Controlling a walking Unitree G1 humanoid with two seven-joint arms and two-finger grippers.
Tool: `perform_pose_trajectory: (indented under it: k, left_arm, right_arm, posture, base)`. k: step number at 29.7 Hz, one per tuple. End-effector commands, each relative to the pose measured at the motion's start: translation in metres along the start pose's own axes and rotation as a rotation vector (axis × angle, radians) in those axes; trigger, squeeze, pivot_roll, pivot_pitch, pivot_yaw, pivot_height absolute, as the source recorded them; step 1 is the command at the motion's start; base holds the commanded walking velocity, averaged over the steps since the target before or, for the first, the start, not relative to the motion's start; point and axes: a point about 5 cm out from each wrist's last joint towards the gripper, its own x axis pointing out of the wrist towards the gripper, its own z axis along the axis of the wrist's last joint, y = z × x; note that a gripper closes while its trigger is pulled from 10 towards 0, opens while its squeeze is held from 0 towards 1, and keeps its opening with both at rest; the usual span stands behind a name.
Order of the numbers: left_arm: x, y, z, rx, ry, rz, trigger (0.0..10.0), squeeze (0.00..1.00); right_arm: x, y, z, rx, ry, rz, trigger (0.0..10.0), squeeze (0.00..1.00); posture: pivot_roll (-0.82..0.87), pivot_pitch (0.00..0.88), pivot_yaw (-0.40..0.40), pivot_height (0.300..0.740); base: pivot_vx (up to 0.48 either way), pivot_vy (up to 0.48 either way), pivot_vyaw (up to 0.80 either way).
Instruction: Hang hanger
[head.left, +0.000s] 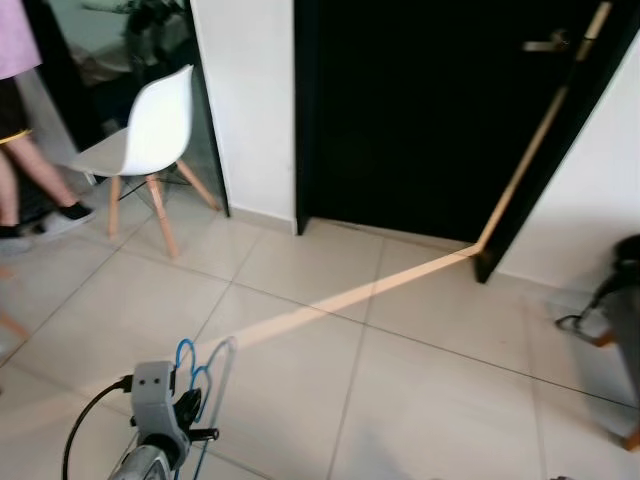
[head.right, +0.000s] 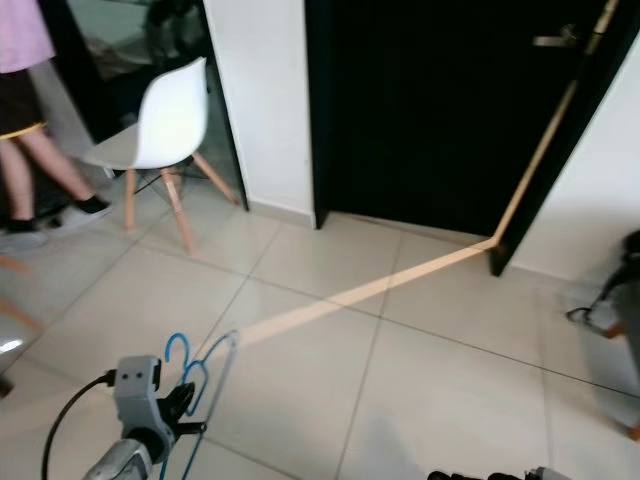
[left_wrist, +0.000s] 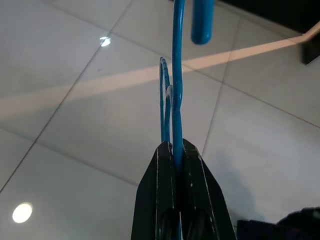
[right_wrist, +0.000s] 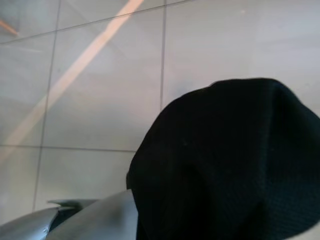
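looking down from the head, you see the left gripper (head.left: 190, 408) low over the pale tiled floor (head.left: 420, 400), pinching a thin blue wire hanger (head.left: 205, 375). left wrist: black fingers (left_wrist: 162, 200) pressed on the wire. right wrist: you cannot tell the right gripper's state.

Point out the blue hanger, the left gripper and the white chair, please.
blue hanger (left_wrist: 177, 100), left wrist view, on its wire.
left gripper (left_wrist: 176, 157), left wrist view, between its fingertips.
white chair (head.left: 165, 120), left eye view, on its backrest.
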Motion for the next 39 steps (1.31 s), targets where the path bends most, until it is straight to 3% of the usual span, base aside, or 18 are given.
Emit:
perform_pose_trajectory:
  k: [1,19,32,39]
  left_arm:
    - [0.0,0.001,-0.002,0.015,0.011,-0.001,10.0,0.0]
    - [0.003,0.006,-0.009,0.011,0.03,0.005,10.0,0.0]
    - [0.008,-0.002,-0.002,0.015,0.006,-0.006,10.0,0.0]
    - [0.004,-0.003,0.001,0.02,-0.014,-0.014,10.0,0.0]
  right_arm:
    - [0.0,0.001,-0.001,-0.009,-0.001,0.005,10.0,0.0]
    - [0.005,0.0,0.007,-0.014,-0.013,0.009,10.0,0.0]
    - [0.004,-0.002,0.005,-0.009,0.005,-0.003,10.0,0.0]
    - [-0.001,-0.006,0.004,-0.009,0.008,-0.006,10.0,0.0]
  posture:
    - [-0.06,0.13,-0.032,0.74]
    - [-0.06,0.132,-0.031,0.74]
    - [-0.06,0.125,-0.032,0.74]
    - [-0.06,0.123,-0.032,0.74]
  base:
    - [0.0,0.0,0.66]
    - [0.0,0.0,0.66]
    - [0.0,0.0,0.66]
    - [0.0,0.0,0.66]
